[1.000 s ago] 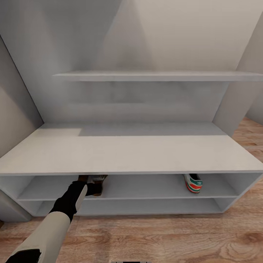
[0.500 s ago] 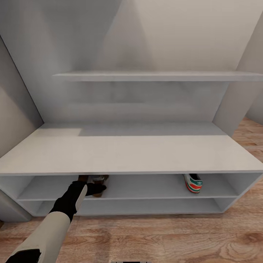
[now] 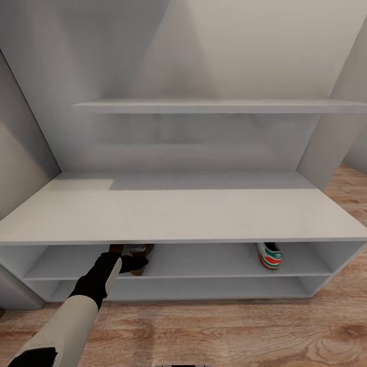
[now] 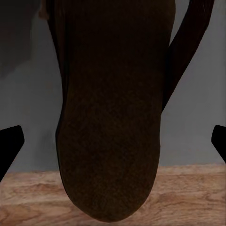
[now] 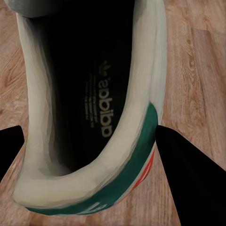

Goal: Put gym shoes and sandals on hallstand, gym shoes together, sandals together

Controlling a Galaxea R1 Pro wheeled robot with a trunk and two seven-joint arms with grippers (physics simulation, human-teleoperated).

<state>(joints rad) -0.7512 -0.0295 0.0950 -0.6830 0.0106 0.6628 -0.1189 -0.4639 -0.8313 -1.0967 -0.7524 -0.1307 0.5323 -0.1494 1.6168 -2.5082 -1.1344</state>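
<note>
Our left arm stretches forward and low into the rack's (image 3: pixel 173 216) upper bay. Its end effector (image 3: pixel 133 262) sits at a brown sandal (image 3: pixel 136 251) on that shelf; in the left wrist view the fingertips (image 4: pixel 9 143) stand wide apart, clear of the sandal. Farther right, one shoe (image 3: pixel 269 254) rests in the same bay. Our right end effector (image 5: pixel 96 146) straddles a second shoe (image 5: pixel 89 108) over the floor (image 5: pixel 197 61); grip we cannot tell.

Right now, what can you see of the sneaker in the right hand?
The sneaker is white, with a green stripe and a bit of red-orange along its side. The right wrist view looks down into its dark opening, where a printed logo sits on the insole. The right gripper has a dark finger on each side of it, and the wood floor lies beneath. Whether the fingers press on it cannot be told.
</note>
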